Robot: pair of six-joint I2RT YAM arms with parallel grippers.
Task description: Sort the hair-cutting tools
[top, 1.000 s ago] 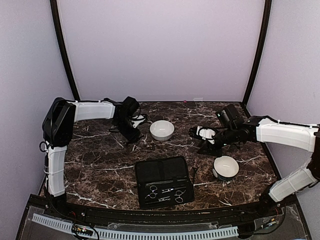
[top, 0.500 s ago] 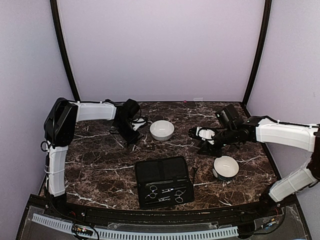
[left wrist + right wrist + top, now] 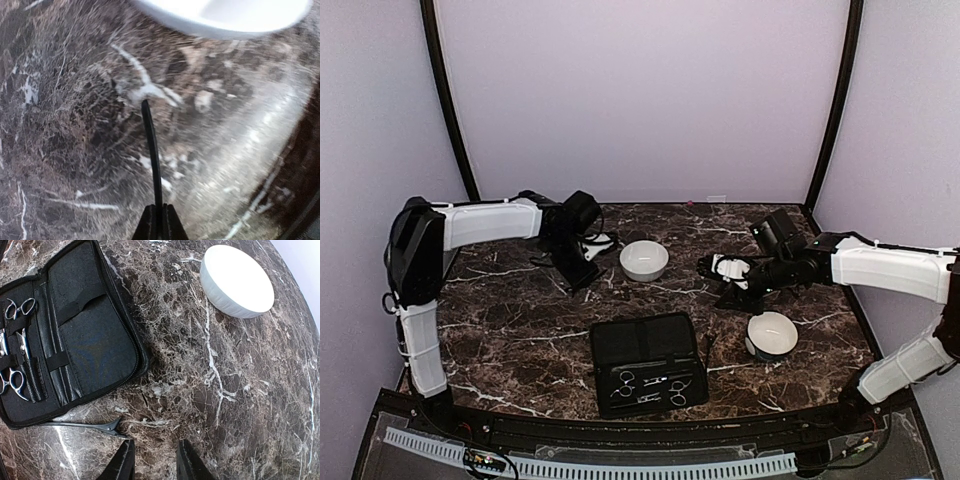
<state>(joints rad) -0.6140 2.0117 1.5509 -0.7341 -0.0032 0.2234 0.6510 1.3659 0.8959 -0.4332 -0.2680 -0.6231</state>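
Observation:
My left gripper (image 3: 160, 222) is shut on a slim black stick (image 3: 151, 150) that juts forward from the jaws over the marble, its tip just short of a white bowl (image 3: 225, 15). In the top view the left gripper (image 3: 580, 274) is left of that bowl (image 3: 644, 260). Silver scissors (image 3: 20, 340) are strapped in the open black case (image 3: 90, 335). A black clip (image 3: 85, 425) lies on the table by the case's edge. My right gripper (image 3: 154, 466) hovers open just right of the clip, holding nothing.
A second white bowl (image 3: 772, 334) stands right of the case (image 3: 648, 363), below my right gripper (image 3: 716, 280). The marble table (image 3: 520, 320) ends in a dark front rail, and purple walls close in the back and sides.
My left gripper has closed on the black stick, and the left arm's elbow has swung left. The right arm has stayed put.

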